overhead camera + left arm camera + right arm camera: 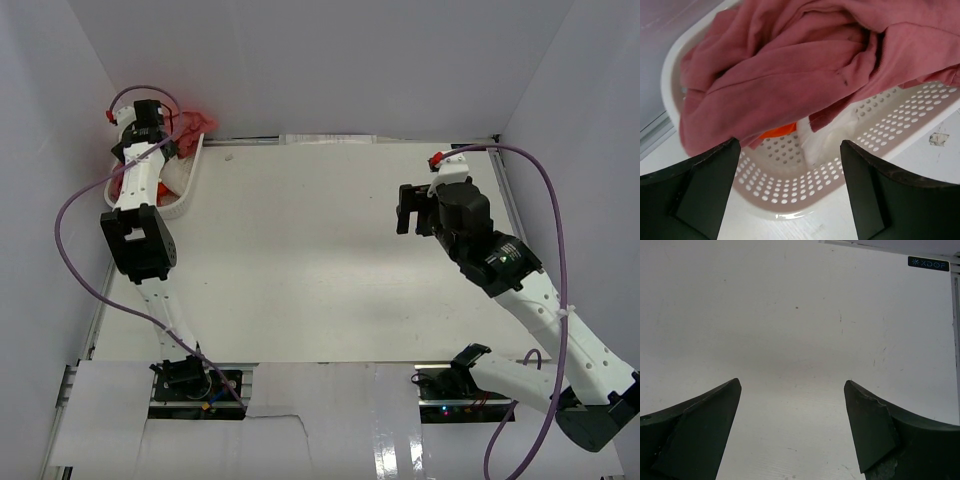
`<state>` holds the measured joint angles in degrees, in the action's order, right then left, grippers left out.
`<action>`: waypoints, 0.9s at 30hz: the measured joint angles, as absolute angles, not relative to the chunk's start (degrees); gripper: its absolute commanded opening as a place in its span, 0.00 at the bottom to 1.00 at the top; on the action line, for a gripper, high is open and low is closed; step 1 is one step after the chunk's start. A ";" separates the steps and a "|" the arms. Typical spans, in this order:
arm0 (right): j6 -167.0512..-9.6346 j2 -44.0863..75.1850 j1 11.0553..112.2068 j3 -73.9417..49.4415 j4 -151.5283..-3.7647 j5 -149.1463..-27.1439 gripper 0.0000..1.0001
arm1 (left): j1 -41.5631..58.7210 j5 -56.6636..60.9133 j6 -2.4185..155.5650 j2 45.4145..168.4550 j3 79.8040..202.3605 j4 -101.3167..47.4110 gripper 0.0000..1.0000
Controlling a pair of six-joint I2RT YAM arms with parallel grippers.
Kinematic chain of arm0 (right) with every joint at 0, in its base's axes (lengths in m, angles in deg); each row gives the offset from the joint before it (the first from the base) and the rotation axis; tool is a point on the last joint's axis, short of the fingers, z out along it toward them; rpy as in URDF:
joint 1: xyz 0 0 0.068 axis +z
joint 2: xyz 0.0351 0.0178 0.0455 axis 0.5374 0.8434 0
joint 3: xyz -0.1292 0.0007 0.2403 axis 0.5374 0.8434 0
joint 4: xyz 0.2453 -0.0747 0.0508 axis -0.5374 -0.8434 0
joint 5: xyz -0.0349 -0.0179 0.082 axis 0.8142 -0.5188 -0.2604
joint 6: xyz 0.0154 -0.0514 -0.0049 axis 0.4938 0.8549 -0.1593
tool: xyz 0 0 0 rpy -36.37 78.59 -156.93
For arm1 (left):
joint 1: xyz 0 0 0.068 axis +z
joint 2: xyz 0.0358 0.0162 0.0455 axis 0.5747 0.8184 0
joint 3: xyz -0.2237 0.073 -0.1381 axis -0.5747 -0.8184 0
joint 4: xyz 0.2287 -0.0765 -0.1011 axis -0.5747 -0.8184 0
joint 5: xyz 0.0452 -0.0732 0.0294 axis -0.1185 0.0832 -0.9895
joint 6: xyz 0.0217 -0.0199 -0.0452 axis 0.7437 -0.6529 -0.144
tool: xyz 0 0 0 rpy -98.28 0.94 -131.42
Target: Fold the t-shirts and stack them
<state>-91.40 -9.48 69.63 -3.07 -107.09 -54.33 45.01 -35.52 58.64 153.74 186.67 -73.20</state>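
Observation:
The t-shirts lie heaped in a white perforated basket at the table's far left corner. A dusty pink shirt is on top and hangs over the rim. Under it a strip of orange-red shirt and a fold of cream-white shirt show. My left gripper hangs open just above the basket's near rim, with nothing between its fingers. From above it sits over the basket. My right gripper is open over bare table at the right.
White walls close in the table on the left, back and right. The basket stands against the left wall. A metal rail runs along the right edge. A purple cable loops beside the left arm.

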 measured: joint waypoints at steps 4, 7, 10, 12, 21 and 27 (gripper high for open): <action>-90.52 -9.63 69.63 -2.63 -106.74 -54.33 0.90 | 44.88 -35.79 58.31 158.81 192.37 -73.57 0.92; -89.87 -9.65 69.63 -2.00 -106.77 -54.46 0.90 | 45.14 -36.64 58.18 161.02 195.17 -73.04 0.92; -89.19 -9.61 69.45 -1.41 -106.79 -55.03 0.90 | 45.43 -38.21 58.64 162.51 197.12 -71.95 0.92; -88.66 -9.54 69.32 -1.37 -106.85 -55.34 0.90 | 45.47 -38.98 59.86 163.49 198.12 -69.85 0.89; -88.56 -9.54 69.26 -0.14 -106.04 -57.74 0.90 | 46.70 -32.92 63.47 169.28 199.17 -63.45 0.00; -88.84 -9.63 69.21 0.53 -106.00 -58.57 0.90 | 47.66 -24.27 60.73 168.60 199.02 -63.69 0.00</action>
